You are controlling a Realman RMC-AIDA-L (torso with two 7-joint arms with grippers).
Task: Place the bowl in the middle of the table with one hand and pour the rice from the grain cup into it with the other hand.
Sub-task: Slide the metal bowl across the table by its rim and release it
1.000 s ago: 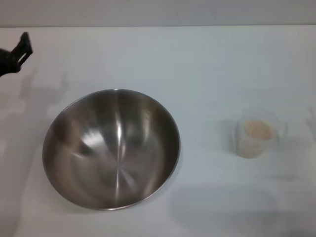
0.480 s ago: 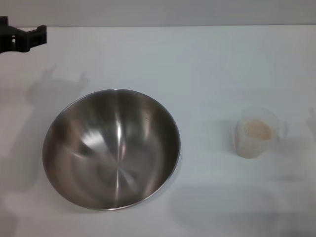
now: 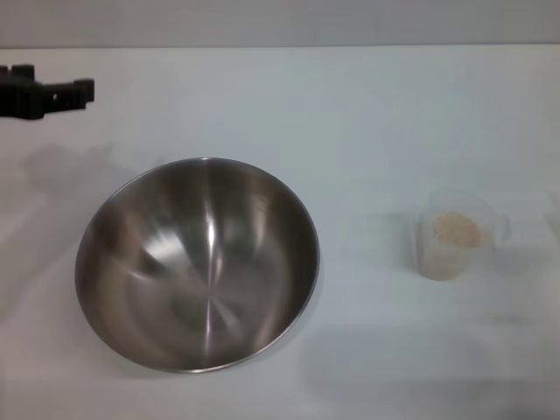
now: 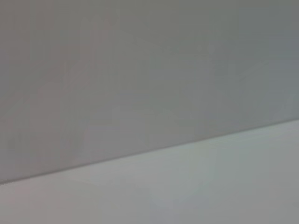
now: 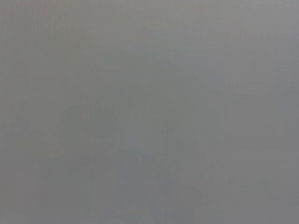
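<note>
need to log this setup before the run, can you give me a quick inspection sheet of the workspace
surface: white table, flat, faint shadows.
bowl: steel bowl upright left of centre, nothing in it.
grain cup: clear grain cup upright to the bowl's right, apart from it, holding rice.
clutter: nothing seen.
grippers: left gripper at the far left edge, above and behind the bowl, touching nothing; right gripper not in view.
cables: nothing seen.
surroundings: plain grey wall behind the table.
</note>
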